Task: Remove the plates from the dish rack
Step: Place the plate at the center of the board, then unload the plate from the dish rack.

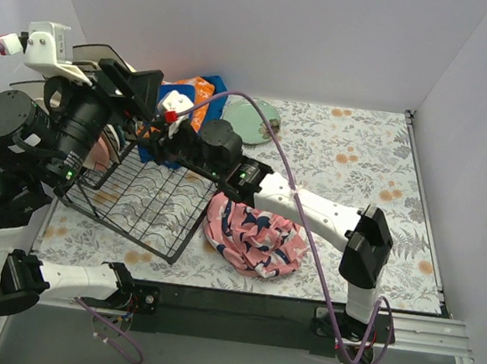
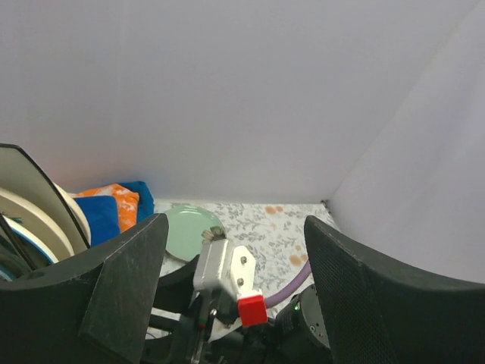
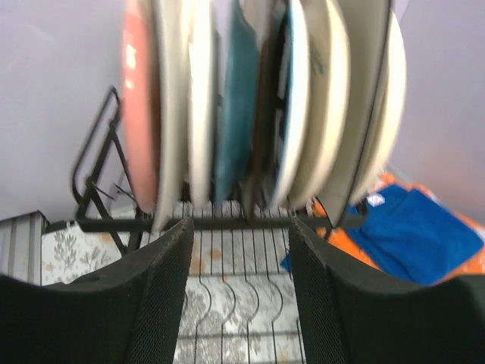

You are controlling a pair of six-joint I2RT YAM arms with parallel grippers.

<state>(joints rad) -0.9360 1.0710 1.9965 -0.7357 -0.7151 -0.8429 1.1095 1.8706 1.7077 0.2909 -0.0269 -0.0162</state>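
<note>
The left gripper hangs high above the left end of the dish rack. Its jaws are wide, with nothing between them. The rack stands on the left part of the flowered desk. The plates stand on edge, close together, in its slots. The right gripper is high over the grid base, just in front of these plates, with its jaws apart and empty. Behind the rack lie blue-orange cloths. To their right a mint green plate lies flat on the desk. A pink patterned cloth lies just right of the rack.
</note>
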